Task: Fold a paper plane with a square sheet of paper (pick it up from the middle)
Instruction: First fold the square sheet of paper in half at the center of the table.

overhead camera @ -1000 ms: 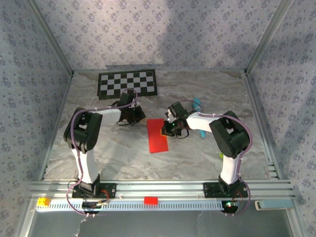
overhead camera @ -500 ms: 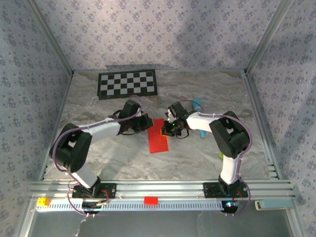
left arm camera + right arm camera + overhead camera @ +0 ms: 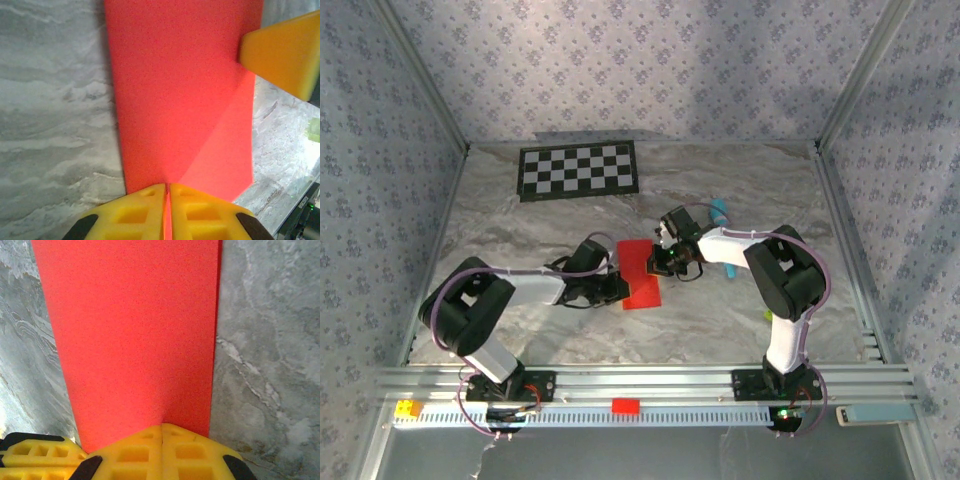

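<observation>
The square sheet of paper (image 3: 642,282) lies on the marble table as a narrow red strip, folded over. The left wrist view shows a diagonal shadow edge and a lighter patch (image 3: 225,150) on it. My left gripper (image 3: 617,288) rests at the strip's near left edge. Its yellow fingertips (image 3: 167,187) are slightly open, with a thin red line showing in the slit between them. My right gripper (image 3: 662,262) is shut with its tips (image 3: 161,427) down on the strip's right edge. Its yellow finger (image 3: 285,55) also appears in the left wrist view.
A black-and-white checkerboard (image 3: 579,170) lies at the back left. A teal stick (image 3: 720,212) sits behind the right arm. On the front rail are a small red block (image 3: 625,405) and a yellow block (image 3: 408,408). A metal frame borders the table.
My left arm has swung forward and to the right, from behind the strip's left side down to its near left edge. The right gripper and the paper have stayed put.
</observation>
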Robot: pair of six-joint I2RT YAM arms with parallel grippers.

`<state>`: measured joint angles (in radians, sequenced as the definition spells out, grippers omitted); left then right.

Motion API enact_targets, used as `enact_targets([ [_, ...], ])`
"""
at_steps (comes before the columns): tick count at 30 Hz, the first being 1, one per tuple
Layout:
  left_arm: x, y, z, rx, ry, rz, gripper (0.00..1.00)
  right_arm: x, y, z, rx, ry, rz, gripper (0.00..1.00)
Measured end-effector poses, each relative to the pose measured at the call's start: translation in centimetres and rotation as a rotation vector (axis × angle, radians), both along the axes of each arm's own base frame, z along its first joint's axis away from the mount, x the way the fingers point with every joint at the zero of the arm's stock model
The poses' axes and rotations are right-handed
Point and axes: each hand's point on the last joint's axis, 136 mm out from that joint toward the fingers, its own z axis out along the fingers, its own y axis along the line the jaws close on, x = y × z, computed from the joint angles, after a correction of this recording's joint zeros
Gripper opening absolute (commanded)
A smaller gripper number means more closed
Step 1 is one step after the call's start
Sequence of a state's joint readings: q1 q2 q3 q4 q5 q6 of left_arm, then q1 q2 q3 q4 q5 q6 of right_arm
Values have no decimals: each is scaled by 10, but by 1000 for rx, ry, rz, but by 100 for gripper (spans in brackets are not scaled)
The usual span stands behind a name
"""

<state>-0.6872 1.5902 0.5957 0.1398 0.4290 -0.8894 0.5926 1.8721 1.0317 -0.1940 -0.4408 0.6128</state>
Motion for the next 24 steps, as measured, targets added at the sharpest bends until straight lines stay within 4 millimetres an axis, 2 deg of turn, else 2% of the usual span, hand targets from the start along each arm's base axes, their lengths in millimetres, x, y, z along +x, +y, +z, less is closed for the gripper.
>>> enact_targets([
  [8, -14, 12, 3, 4, -7, -6, 12, 0, 1, 0, 0, -1, 2, 0],
  [14, -10, 8, 33, -51, -57, 6, 14, 0, 1, 0, 0, -1, 2, 0],
  [17, -5, 1, 40, -75, -69, 9, 14, 0, 1, 0, 0, -1, 2, 0],
  [21, -1, -7, 39, -86, -58, 2, 13, 0, 1, 0, 0, -1, 2, 0],
  [24, -5, -13, 29, -76, -28, -16, 12, -1, 1, 0, 0, -2, 3, 0],
])
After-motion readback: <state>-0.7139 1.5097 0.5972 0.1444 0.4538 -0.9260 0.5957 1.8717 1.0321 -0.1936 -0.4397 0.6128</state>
